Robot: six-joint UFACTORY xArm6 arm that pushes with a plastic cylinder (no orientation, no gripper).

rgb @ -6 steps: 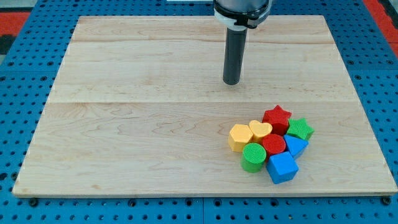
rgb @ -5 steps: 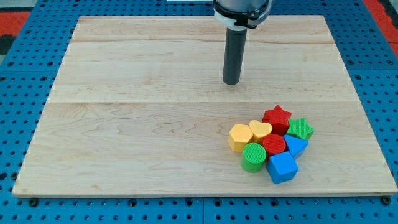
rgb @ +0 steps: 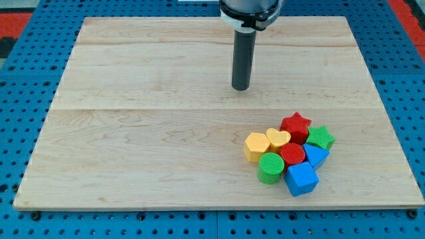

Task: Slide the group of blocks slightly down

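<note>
A tight group of blocks lies at the board's lower right: a red star (rgb: 296, 125), a green star (rgb: 321, 138), a yellow heart (rgb: 277, 139), a yellow hexagon (rgb: 256, 146), a red cylinder (rgb: 291, 154), a blue triangle-like block (rgb: 315, 156), a green cylinder (rgb: 271, 167) and a blue cube (rgb: 301, 178). My tip (rgb: 240, 87) stands above and to the left of the group, well apart from it, touching no block.
The wooden board (rgb: 133, 133) lies on a blue pegboard table (rgb: 13, 133). The arm's dark and white mount (rgb: 251, 10) hangs over the board's top edge.
My tip has shifted a little to the view's left. The blocks have not moved.
</note>
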